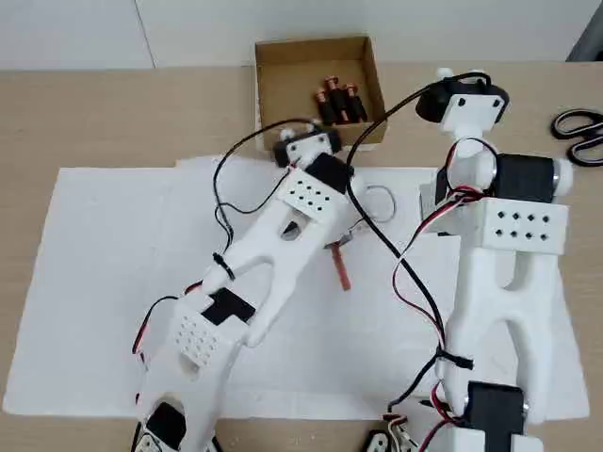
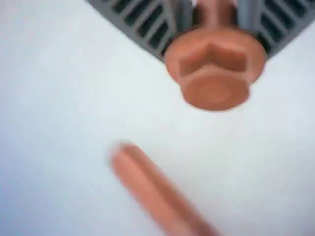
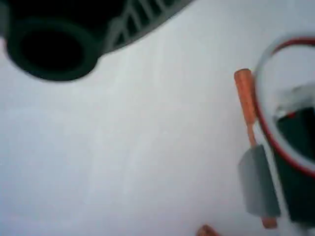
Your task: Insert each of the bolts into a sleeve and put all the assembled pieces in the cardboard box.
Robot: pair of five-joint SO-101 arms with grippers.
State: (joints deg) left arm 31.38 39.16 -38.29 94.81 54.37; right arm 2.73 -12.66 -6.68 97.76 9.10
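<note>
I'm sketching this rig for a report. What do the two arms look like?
White plastic shells on both the left arm and right arm, black motor blocks at joints, hole grids on flat panels, black and red-white cables alongside. Fingers are grey and ribbed.

Overhead view looks down; wrist views sit close above paper (image 1: pixel 94 282).

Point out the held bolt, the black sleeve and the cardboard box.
held bolt (image 2: pixel 212 61), left wrist view, hex head.
sleeve (image 3: pixel 54 73), right wrist view, open end's rim.
cardboard box (image 1: pixel 287 89), high view, bare part of the floor.
</note>
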